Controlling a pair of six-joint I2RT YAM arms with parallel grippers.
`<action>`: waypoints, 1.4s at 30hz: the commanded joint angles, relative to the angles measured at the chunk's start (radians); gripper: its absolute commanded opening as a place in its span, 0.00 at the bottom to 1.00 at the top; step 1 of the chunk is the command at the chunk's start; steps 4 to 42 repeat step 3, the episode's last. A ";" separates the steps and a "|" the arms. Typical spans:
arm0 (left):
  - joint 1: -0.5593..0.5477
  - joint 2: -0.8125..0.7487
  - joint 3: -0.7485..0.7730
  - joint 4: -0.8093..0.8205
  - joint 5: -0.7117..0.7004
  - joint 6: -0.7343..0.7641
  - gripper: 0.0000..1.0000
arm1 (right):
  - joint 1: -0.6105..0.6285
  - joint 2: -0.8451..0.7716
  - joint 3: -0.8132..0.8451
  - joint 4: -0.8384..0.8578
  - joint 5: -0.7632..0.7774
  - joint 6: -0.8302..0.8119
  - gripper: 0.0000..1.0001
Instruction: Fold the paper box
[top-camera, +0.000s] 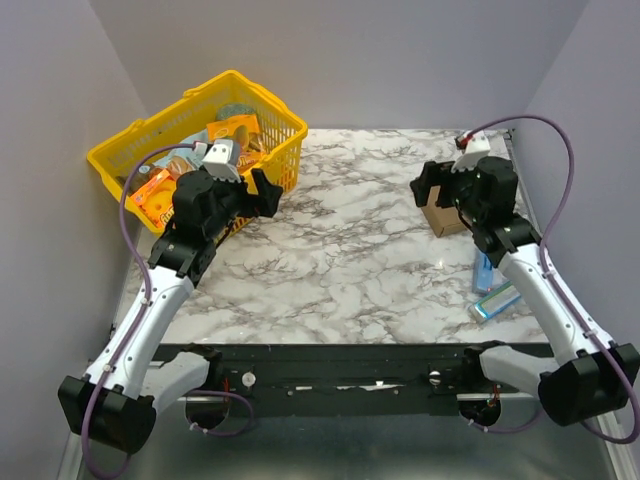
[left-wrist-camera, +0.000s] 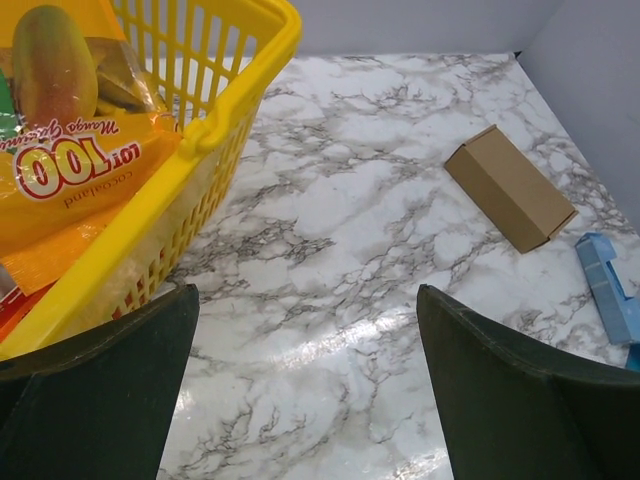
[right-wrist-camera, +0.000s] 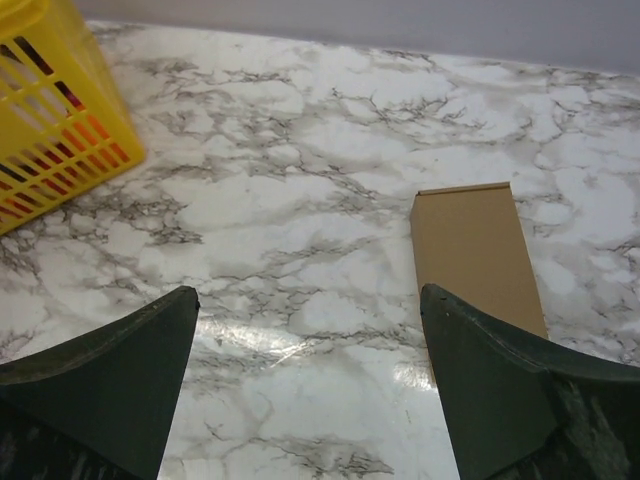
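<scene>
Right wrist view: the paper box (right-wrist-camera: 470, 250) lies on the marble table (right-wrist-camera: 300, 130) as a closed rectangular box, so folding looks finished. The right gripper (right-wrist-camera: 308, 300) hovers just beside it, jaws released and empty; the left gripper (left-wrist-camera: 305, 295), equally wide, holds nothing.

The paper box (left-wrist-camera: 510, 187) is a small, plain brown cardboard block with no print. It is already folded, with all its faces closed and crisp edges. It lies flat on one long face on the marble table (top-camera: 350, 260), in the far right part, set in from both edges of that corner.
</scene>
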 joint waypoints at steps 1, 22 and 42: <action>0.005 -0.013 0.027 -0.026 -0.030 0.045 0.99 | 0.005 -0.045 -0.065 0.077 -0.004 -0.009 1.00; 0.005 -0.021 0.023 -0.021 -0.039 0.041 0.99 | 0.003 -0.060 -0.082 0.081 -0.001 -0.015 1.00; 0.005 -0.021 0.023 -0.021 -0.039 0.041 0.99 | 0.003 -0.060 -0.082 0.081 -0.001 -0.015 1.00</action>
